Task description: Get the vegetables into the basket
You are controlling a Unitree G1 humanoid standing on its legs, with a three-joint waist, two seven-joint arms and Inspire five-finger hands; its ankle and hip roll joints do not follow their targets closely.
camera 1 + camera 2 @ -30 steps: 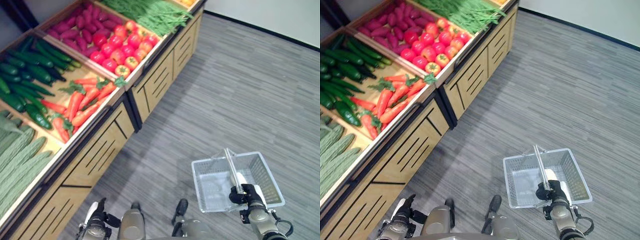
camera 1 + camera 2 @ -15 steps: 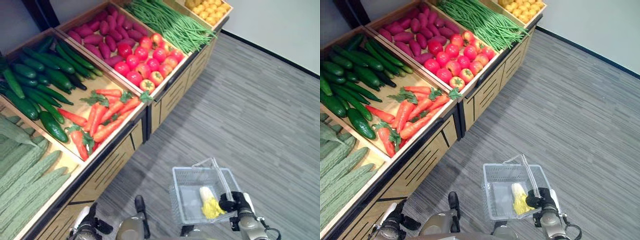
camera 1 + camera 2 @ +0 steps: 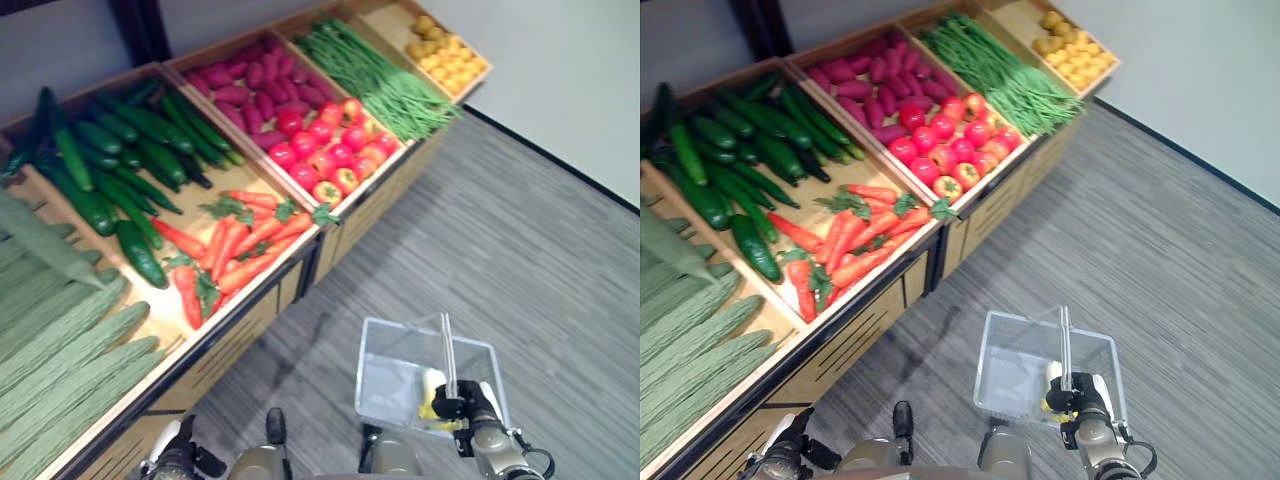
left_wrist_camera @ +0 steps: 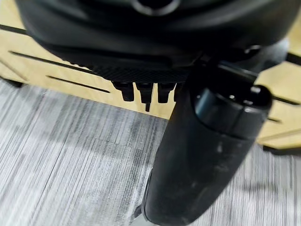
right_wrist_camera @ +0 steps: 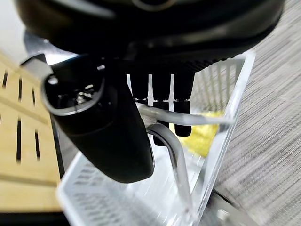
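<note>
- Left eye view: a clear wire-mesh plastic basket [image 3: 400,375] hangs low over the grey striped floor [image 3: 560,250], beside the long wooden produce stand [image 3: 300,270]. The right hand [image 3: 462,405] grips the basket's grey handle bar [image 3: 447,352] at its near end. Inside the basket lies a pale yellow-and-white vegetable [image 3: 434,395], against the side nearest the hand. The left hand [image 3: 178,458] hangs low by the stand's front; cannot tell its fingers here.
- Right eye view: the stand's bins hold, from near to far, pale green ridged gourds [image 3: 690,350], dark green cucumbers [image 3: 730,160], orange carrots with leafy tops [image 3: 855,240], red tomatoes [image 3: 955,140], purple sweet potatoes [image 3: 855,85], green long beans [image 3: 1005,75] and small yellow fruit [image 3: 1070,50].
- Left wrist view: the left hand's fingers [image 4: 143,92] are spread open below the palm, holding nothing; floor and wooden stand panel lie beyond.
- Right wrist view: the right hand's fingers [image 5: 162,94] and thumb wrap round the handle bar; the yellow vegetable shows through the mesh past them.
</note>
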